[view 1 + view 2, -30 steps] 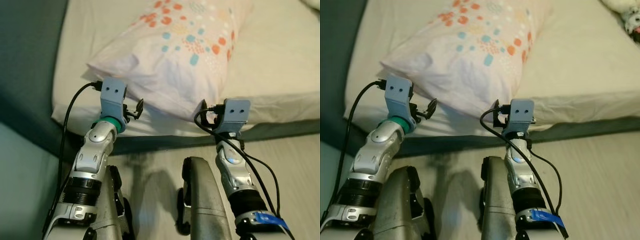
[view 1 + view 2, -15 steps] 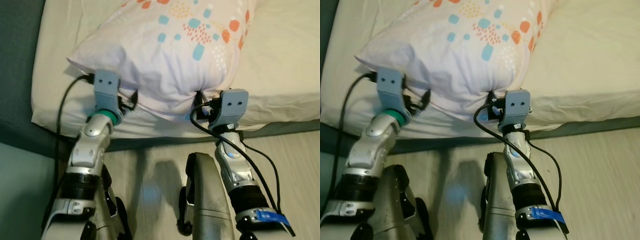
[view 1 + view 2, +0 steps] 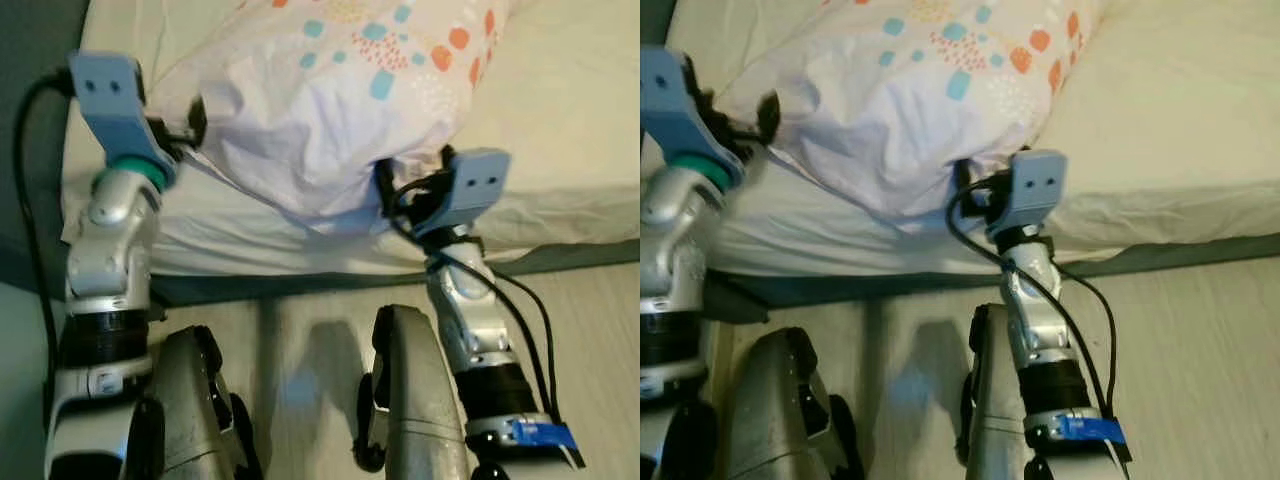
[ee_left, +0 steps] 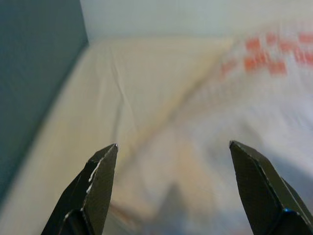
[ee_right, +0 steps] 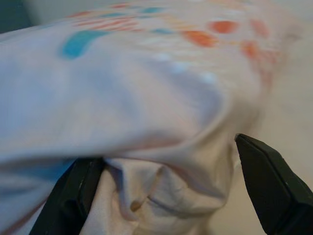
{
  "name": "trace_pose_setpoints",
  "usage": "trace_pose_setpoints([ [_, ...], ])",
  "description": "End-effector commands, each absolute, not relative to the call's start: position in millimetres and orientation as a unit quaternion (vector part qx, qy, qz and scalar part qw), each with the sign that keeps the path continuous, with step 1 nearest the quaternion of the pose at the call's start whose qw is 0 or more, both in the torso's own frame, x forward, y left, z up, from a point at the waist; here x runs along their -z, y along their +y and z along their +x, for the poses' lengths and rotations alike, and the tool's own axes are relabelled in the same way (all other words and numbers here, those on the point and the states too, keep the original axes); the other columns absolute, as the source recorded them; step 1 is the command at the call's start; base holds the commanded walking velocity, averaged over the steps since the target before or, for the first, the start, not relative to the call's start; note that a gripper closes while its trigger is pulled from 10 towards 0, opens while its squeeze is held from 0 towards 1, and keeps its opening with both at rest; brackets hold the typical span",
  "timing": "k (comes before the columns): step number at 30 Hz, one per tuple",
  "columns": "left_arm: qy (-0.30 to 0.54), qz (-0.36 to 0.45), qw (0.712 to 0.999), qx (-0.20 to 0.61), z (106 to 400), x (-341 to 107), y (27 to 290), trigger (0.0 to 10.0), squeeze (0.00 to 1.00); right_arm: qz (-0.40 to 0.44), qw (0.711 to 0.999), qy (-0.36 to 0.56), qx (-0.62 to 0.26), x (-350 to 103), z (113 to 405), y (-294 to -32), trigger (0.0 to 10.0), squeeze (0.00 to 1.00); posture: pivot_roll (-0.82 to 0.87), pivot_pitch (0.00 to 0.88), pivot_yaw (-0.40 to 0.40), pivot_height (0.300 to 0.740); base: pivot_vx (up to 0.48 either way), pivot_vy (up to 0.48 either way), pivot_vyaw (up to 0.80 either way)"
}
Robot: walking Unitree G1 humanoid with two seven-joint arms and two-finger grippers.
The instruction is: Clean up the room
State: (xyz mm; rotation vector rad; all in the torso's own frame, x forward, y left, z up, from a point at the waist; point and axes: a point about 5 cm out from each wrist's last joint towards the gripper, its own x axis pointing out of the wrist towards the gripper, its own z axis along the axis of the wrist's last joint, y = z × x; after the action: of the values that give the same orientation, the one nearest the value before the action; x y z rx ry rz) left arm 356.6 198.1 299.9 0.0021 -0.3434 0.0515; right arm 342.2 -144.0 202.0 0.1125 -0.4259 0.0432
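A white pillow (image 3: 340, 110) with orange and blue spots lies on the cream bed (image 3: 570, 130), its near edge overhanging toward me. My left gripper (image 4: 173, 144) is raised at the pillow's left corner (image 3: 215, 95). It is open, with the pillow's blurred edge and the sheet ahead of its fingers (image 4: 100, 178). My right gripper (image 5: 168, 152) is pressed against the pillow's near edge (image 3: 350, 205). It is open, and the pillow's bunched fabric (image 5: 156, 186) bulges between its two fingers.
The mattress front edge (image 3: 250, 255) sits on a dark grey base (image 3: 300, 285), with pale wood floor (image 3: 590, 340) below. A dark teal wall (image 4: 34, 73) runs along the bed's left side. My own legs (image 3: 410, 400) stand close to the bed.
The left arm has lifted and swung out to the pillow's left corner. The right gripper has pushed in against the pillow's near edge. The camera has tipped closer to the bed.
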Motion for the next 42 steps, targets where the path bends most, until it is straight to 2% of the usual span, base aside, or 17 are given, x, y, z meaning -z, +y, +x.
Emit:
trace_pose_setpoints([
  [1, -0.158, 0.007, 0.987, -0.018, 362, -297, 199, 10.0, 0.0, 0.084, 0.975, -0.202, 0.028, -200, 341, -160, 10.0, 0.0, -0.01, 0.264, 0.01, 0.497, 0.0, 0.0, 0.0],
  [3, -0.135, 0.052, 0.989, 0.024, 374, -297, 191, 10.0, 0.0, 0.119, 0.975, -0.174, 0.07, -193, 343, -170, 10.0, 0.0, -0.02, 0.248, 0.008, 0.497, 0.0, 0.0, 0.0],
  [7, -0.065, 0.028, 0.995, 0.074, 387, -285, 183, 10.0, 0.0, 0.155, 0.972, -0.145, 0.104, -184, 342, -175, 10.0, 0.0, -0.03, 0.244, 0.005, 0.497, 0.0, 0.0, 0.0],
  [9, -0.012, -0.025, 0.995, 0.096, 401, -275, 166, 10.0, 0.0, 0.164, 0.967, -0.121, 0.153, -176, 341, -184, 10.0, 0.0, -0.03, 0.235, 0.002, 0.497, 0.0, 0.0, 0.0],
  [13, 0.014, -0.064, 0.993, 0.099, 407, -273, 158, 10.0, 0.0, 0.157, 0.964, -0.11, 0.187, -172, 340, -193, 10.0, 0.0, -0.03, 0.234, 0.001, 0.497, 0.0, 0.0, 0.0],
  [16, 0.025, -0.128, 0.988, 0.083, 415, -278, 156, 10.0, 0.0, 0.131, 0.96, -0.107, 0.222, -171, 338, -208, 10.0, 0.0, -0.04, 0.23, 0.001, 0.497, 0.0, 0.0, 0.0],
  [20, 0.024, -0.151, 0.985, 0.077, 417, -281, 157, 10.0, 0.0, 0.123, 0.96, -0.11, 0.227, -171, 338, -211, 10.0, 0.0, -0.05, 0.228, 0.0, 0.497, 0.0, 0.0, 0.0],
  [23, 0.046, -0.221, 0.971, 0.078, 422, -285, 162, 10.0, 0.0, 0.117, 0.963, -0.122, 0.211, -176, 339, -215, 10.0, 0.0, -0.04, 0.223, 0.002, 0.497, 0.0, 0.0, 0.0],
  [27, 0.105, -0.204, 0.964, 0.132, 421, -267, 149, 10.0, 0.0, 0.119, 0.964, -0.122, 0.204, -177, 341, -211, 10.0, 0.0, -0.04, 0.22, 0.005, 0.497, 0.0, 0.0, 0.0],
  [28, 0.134, -0.196, 0.956, 0.17, 419, -256, 137, 10.0, 0.0, 0.12, 0.964, -0.119, 0.205, -177, 342, -209, 10.0, 0.0, -0.04, 0.22, 0.006, 0.497, 0.0, 0.0, 0.0],
  [30, 0.143, -0.196, 0.953, 0.181, 418, -252, 134, 10.0, 0.0, 0.12, 0.964, -0.119, 0.205, -176, 342, -209, 10.0, 0.0, -0.04, 0.22, 0.006, 0.497, 0.0, 0.0, 0.0],
  [31, 0.151, -0.2, 0.949, 0.191, 417, -250, 129, 7.4, 0.0, 0.12, 0.964, -0.117, 0.206, -176, 343, -209, 10.0, 0.0, -0.04, 0.22, 0.006, 0.497, 0.0, 0.0, 0.0],
  [32, 0.151, -0.2, 0.949, 0.191, 417, -250, 129, 7.4, 0.0, 0.12, 0.964, -0.117, 0.206, -176, 343, -209, 10.0, 0.0, -0.04, 0.22, 0.006, 0.497, 0.0, 0.0, 0.0],
  [33, 0.156, -0.203, 0.947, 0.195, 417, -248, 127, 4.4, 0.0, 0.119, 0.964, -0.116, 0.207, -176, 343, -209, 10.0, 0.0, -0.04, 0.22, 0.006, 0.497, 0.0, 0.0, 0.0],
  [34, 0.156, -0.203, 0.947, 0.195, 417, -248, 127, 4.4, 0.0, 0.119, 0.964, -0.116, 0.207, -176, 343, -209, 10.0, 0.0, -0.04, 0.22, 0.006, 0.497, 0.0, 0.0, 0.0],
  [35, 0.157, -0.212, 0.944, 0.198, 417, -248, 124, 0.0, 0.0, 0.118, 0.964, -0.113, 0.208, -175, 344, -209, 10.0, 0.0, -0.04, 0.222, 0.004, 0.497, 0.0, 0.0, 0.0],
  [42, 0.137, -0.229, 0.943, 0.2, 419, -258, 124, 0.0, 0.0, 0.115, 0.966, -0.11, 0.205, -174, 346, -209, 10.0, 0.0, -0.03, 0.225, 0.002, 0.497, 0.0, 0.0, 0.0],
])
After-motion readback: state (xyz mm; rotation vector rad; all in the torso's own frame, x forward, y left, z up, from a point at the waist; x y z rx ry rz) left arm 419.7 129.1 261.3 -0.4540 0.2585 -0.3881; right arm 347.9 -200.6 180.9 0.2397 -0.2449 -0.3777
